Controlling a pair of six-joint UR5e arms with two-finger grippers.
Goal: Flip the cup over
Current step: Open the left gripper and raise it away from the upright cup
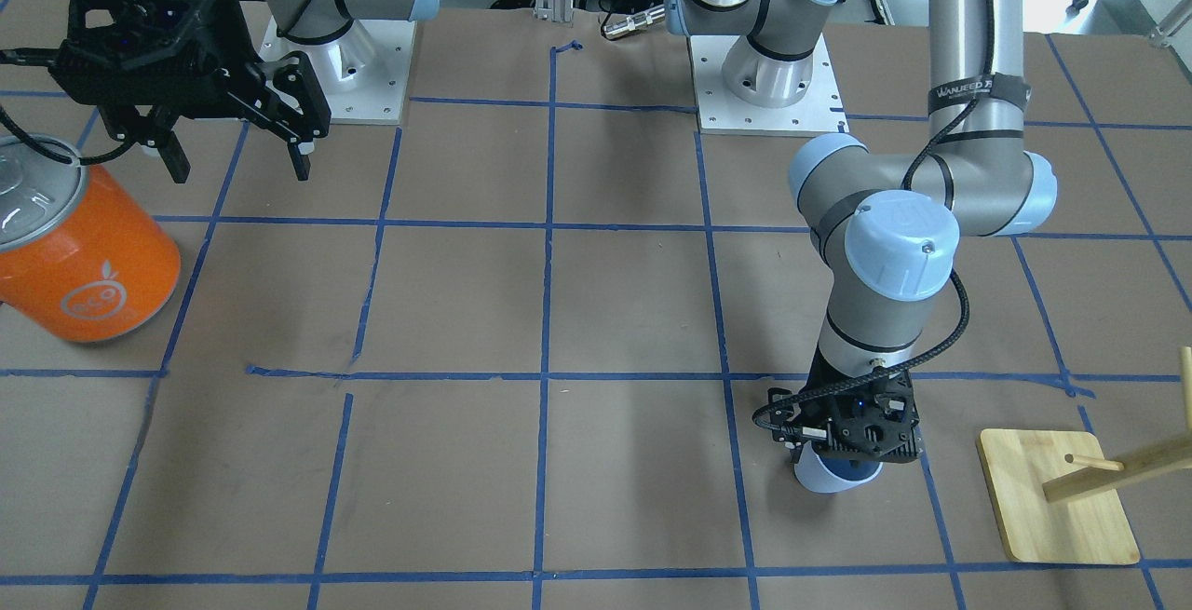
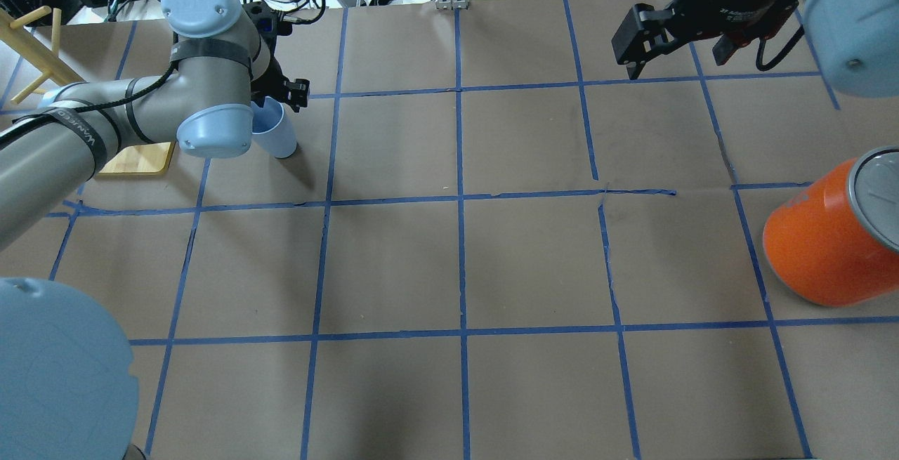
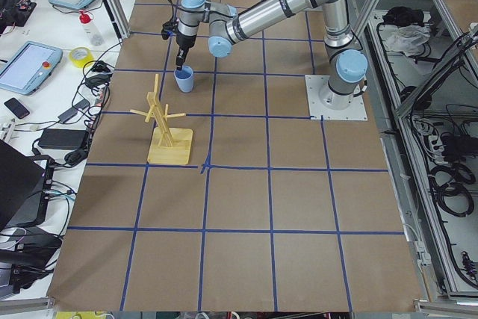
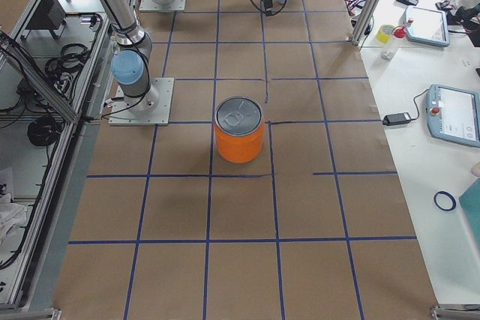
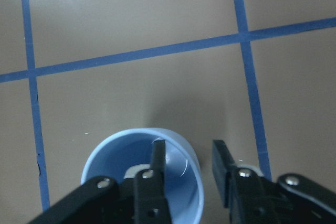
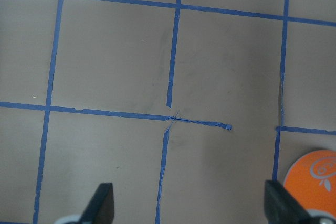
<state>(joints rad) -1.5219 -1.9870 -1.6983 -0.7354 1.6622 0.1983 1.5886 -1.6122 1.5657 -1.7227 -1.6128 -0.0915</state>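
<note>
The pale blue cup (image 1: 824,478) stands upright, mouth up, on the brown table at the robot's far left; it also shows in the overhead view (image 2: 279,138) and the left wrist view (image 5: 118,156). My left gripper (image 5: 189,148) points straight down over it and straddles the rim. One finger (image 5: 157,156) is inside the cup and the other (image 5: 223,166) is outside, with a small gap to the wall, so the jaws are open. My right gripper (image 1: 237,168) hangs open and empty high above the table, far from the cup.
A large orange can (image 1: 88,256) with a silver lid stands on the robot's right side, close to the right gripper. A wooden peg stand (image 1: 1052,508) on a square base sits just beyond the cup, near the table's left end.
</note>
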